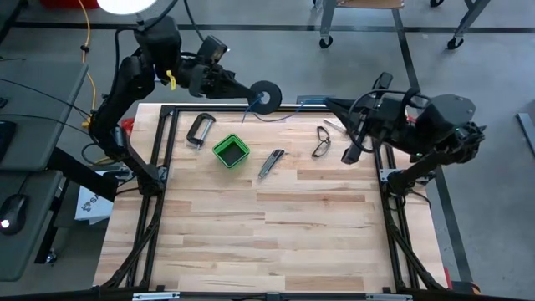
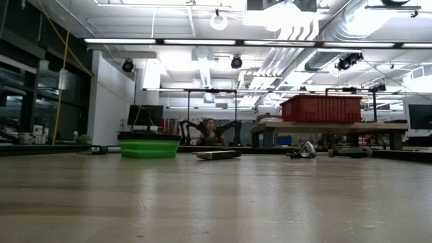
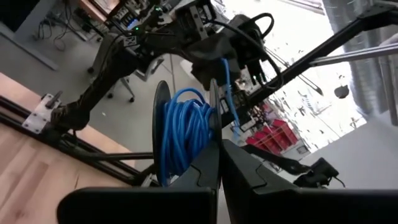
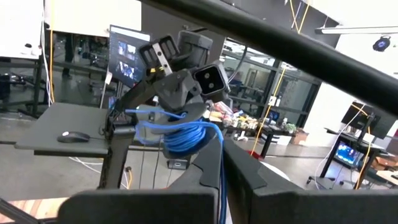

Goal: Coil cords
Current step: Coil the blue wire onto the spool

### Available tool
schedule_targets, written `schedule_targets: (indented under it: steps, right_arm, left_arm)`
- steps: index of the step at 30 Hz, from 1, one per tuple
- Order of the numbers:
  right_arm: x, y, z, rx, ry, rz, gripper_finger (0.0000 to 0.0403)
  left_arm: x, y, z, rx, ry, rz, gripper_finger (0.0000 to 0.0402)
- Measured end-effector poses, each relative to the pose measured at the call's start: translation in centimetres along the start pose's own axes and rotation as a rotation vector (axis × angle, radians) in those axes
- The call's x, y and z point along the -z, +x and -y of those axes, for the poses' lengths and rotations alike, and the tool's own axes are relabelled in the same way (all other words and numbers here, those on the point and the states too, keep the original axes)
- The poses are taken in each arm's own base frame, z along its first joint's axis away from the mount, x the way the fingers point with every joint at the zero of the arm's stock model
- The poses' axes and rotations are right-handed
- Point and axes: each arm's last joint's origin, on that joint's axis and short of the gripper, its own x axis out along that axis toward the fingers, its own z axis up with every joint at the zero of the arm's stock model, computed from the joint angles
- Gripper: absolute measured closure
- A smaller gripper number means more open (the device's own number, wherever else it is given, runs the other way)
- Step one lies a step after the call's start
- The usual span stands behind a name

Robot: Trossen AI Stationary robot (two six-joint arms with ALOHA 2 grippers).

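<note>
- Spool (image 1: pixel 266 94) of blue wire (image 3: pixel 184 138), held up at the tabletop's (image 1: pixel 276 242) far edge by the left gripper (image 1: pixel 247 89), whose fingers (image 3: pixel 202 171) are closed on the spool's rim.
- Right gripper (image 1: pixel 333 106), near the far edge to the right, fingers (image 4: pixel 202 174) closed on a strand of the wire running to the spool.
- Green box (image 1: pixel 231 151), clamp (image 1: pixel 198 130), utility knife (image 1: pixel 270 162) and glasses (image 1: pixel 323 141) lie on the tabletop.

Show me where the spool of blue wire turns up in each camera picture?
High view: spool at the table's far edge, held by the left gripper.
Low view: not in it.
Left wrist view: centre, between its jaws.
Right wrist view: centre.
Shared landmark: the blue wire.
</note>
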Motion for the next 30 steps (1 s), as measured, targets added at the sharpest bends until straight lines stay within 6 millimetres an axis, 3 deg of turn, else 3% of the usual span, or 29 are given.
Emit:
schedule_targets:
  steps: [13, 17, 30]
  right_arm:
    - [-0.4, -1.9, 2.0, 0.053, -0.014, -0.015, 0.0403]
    - [-0.2, -2.1, 2.2, 0.081, -0.035, -0.049, 0.0403]
    - [0.0, 0.3, 2.4, 0.054, -0.009, 0.023, 0.0403]
  left_arm:
    - [0.5, 0.0, -0.4, -0.033, -0.046, -0.046, 0.0400]
    - [0.8, 0.1, 0.0, 0.063, -0.118, -0.149, 0.0400]
    - [2.1, 6.6, 1.0, 0.362, -0.210, -0.329, 0.0400]
